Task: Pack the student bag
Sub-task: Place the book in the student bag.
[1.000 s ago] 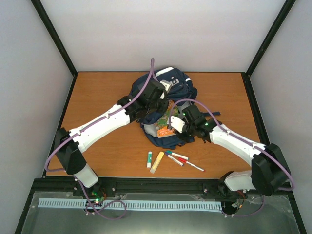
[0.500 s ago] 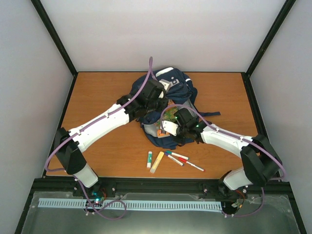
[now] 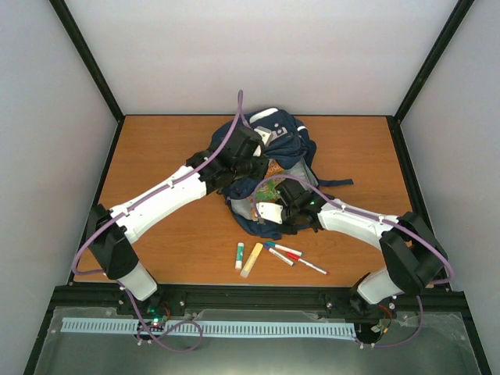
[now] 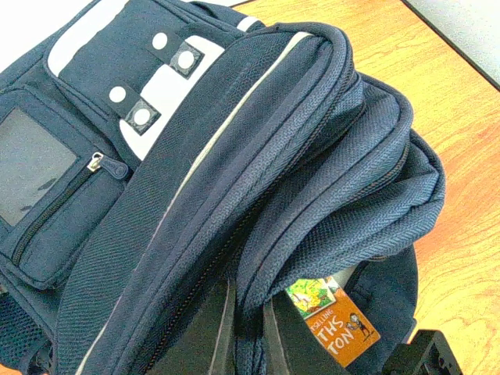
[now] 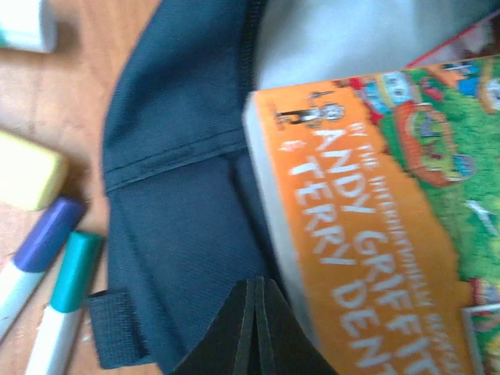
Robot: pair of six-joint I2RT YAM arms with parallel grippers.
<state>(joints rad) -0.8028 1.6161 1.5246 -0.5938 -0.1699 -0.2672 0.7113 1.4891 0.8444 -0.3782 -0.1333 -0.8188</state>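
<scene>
Top external view: the large navy-blue, white-striped fabric student bag (image 3: 287,145) lies mid-way across the brown wooden table (image 3: 156,156). The left gripper (image 4: 246,303) is clamped on the bag's open rim. An orange-and-green paperback book (image 5: 367,203) pokes from the bag's mouth. Beside the book, over the bag's fabric, the right gripper (image 5: 254,287) has its fingers pressed together. Coloured marker pens (image 3: 291,255) lie just in front of the bag.

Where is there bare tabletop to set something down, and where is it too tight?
Free: the table left of the student bag, beyond the left arm; and the right side, from the bag to the right edge. Crowded: near centre, where glue stick, yellow item and markers lie just before the bag.
</scene>
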